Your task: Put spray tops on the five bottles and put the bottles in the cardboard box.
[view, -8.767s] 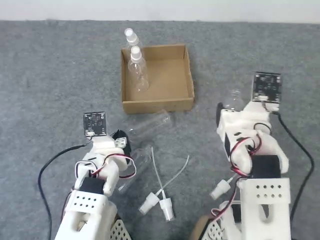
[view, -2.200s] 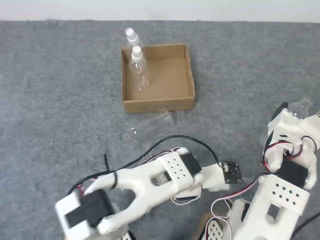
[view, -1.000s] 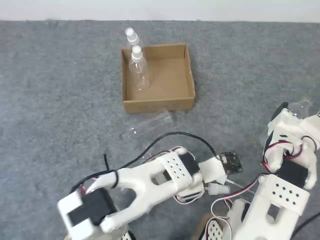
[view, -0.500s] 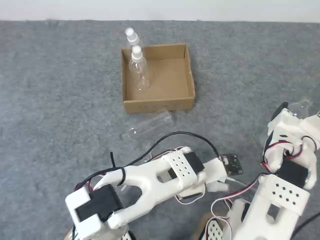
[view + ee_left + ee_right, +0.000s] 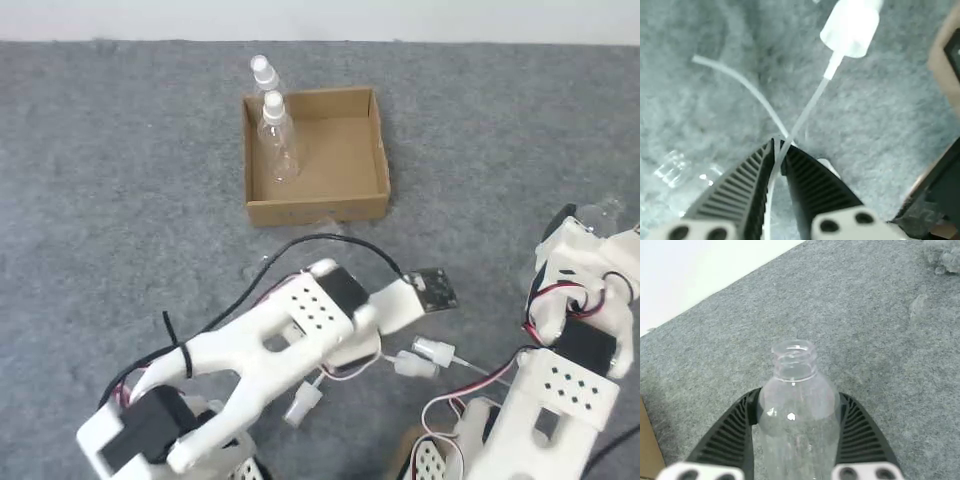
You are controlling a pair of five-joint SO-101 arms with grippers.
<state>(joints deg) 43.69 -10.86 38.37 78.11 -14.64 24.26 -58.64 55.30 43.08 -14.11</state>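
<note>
Left arm (image 5: 290, 340) lies from 7 o'clock toward centre. Left gripper (image 5: 777, 145): jaws nearly meeting, seemingly pinching a spray top (image 5: 850, 25) tube. Right arm (image 5: 570, 330) at 4 o'clock; we see right gripper (image 5: 797, 400) clamping a bottle (image 5: 795, 360).

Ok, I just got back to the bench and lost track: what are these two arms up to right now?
The left gripper is pinched shut on the thin tube of a spray top. The right gripper grips a bare bottle with its neck open, no top on it. A topped bottle already stands in the cardboard box, and a loose spray top lies on the table.
</note>
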